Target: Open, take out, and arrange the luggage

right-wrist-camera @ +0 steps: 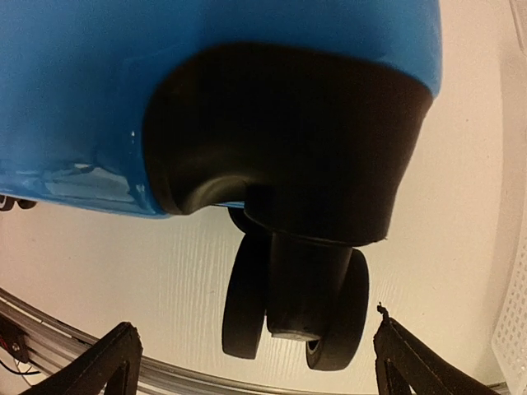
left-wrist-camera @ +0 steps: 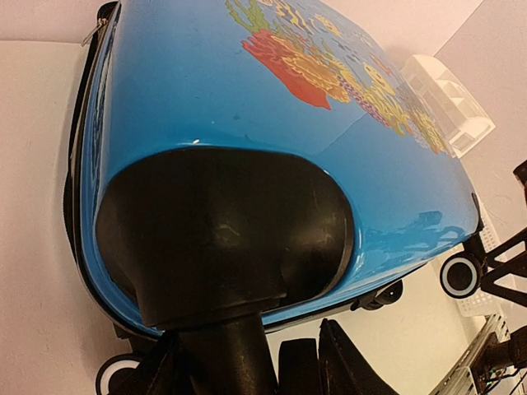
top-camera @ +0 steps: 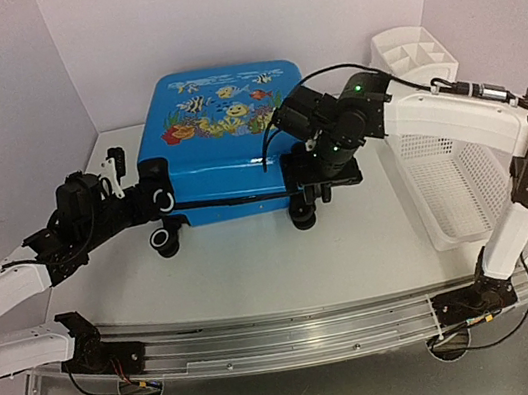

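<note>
i can't read my left gripper (top-camera: 157, 199): the black wheel housing (left-wrist-camera: 222, 239) of the luggage (top-camera: 226, 153), near the left edge of the worktop (top-camera: 254, 260), hides its jaws, and its own camera crops the blurred fingers (left-wrist-camera: 333, 366).

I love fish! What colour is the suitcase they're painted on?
Bright blue. The suitcase shows best in the top view.

White link shells, black joints on left arm (top-camera: 6, 291) and right arm (top-camera: 453, 115). Right wrist: two green LEDs (top-camera: 357, 89), black cable (top-camera: 324, 71) looped over. The right gripper (right-wrist-camera: 255, 329) has black, angular fingers (right-wrist-camera: 107, 362). Black bases (top-camera: 103, 354), thin coloured leads.
</note>
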Available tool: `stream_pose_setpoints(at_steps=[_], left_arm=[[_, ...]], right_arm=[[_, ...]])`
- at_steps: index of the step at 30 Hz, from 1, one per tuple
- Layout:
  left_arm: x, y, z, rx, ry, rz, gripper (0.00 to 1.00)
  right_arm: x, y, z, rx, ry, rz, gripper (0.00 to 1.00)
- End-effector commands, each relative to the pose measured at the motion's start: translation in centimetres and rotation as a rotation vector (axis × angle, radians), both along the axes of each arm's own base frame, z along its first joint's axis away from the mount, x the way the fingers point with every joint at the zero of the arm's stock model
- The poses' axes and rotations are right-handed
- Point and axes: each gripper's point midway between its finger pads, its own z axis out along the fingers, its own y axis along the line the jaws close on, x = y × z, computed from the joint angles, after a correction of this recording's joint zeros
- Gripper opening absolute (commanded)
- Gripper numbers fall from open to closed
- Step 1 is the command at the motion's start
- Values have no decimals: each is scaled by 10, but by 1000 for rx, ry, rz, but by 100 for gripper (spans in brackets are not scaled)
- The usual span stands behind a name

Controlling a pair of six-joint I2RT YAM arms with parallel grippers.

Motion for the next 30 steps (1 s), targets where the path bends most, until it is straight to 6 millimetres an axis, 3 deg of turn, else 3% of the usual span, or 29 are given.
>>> stream_pose_setpoints(at_steps=[1,6,12,16,17,19,26,28,30], left_arm=[[-29,-46,45,-52,-201,-297,0],[-32,-45,48,-28,-222,-313,0],[-34,-42,49,3,-234,-321,0],[-40,-47,58,4,-267,-374,0],[-42,-48,62,9,-279,-392,0],[-48,-50,67,38,-313,-438,3],[-72,-51,90,127,-411,-586,58],[-74,-52,102,151,-474,-609,68],[-76,-54,117,153,-532,-629,74]], right_arm=[[12,3,-15,-37,-16,-44,94],[39,9,-33,53,1,-62,82],[50,24,-36,59,-3,1,51],[53,24,-35,55,-6,10,8],[55,22,-31,52,-20,10,2],[62,17,-14,44,-68,13,0],[95,12,91,40,-354,85,0],[104,12,108,32,-404,101,0],[116,7,111,36,-406,100,0]])
